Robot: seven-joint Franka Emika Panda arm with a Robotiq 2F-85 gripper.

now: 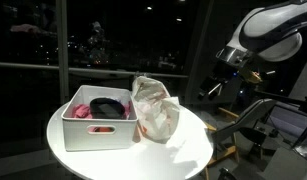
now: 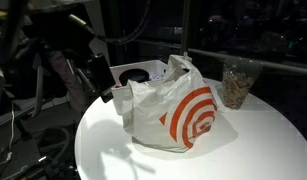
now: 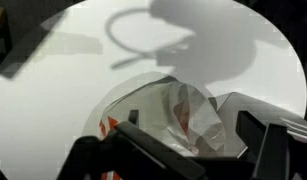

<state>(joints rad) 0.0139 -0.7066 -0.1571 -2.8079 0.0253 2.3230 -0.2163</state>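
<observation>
A white plastic bag with a red bullseye print (image 2: 178,110) stands crumpled on a round white table (image 2: 243,145). It also shows in an exterior view (image 1: 155,108) and low in the wrist view (image 3: 178,115), with its mouth open. My gripper (image 3: 183,150) is open and empty, its dark fingers spread to either side of the bag in the wrist view. In both exterior views the gripper (image 1: 215,85) (image 2: 98,75) hangs in the air above the table, apart from the bag and touching nothing.
A white bin (image 1: 98,130) with a pink thing (image 1: 83,112) and a black thing (image 1: 108,106) inside stands against the bag. A clear container with brown contents (image 2: 234,85) stands at the table's far side. Dark windows and equipment surround the table.
</observation>
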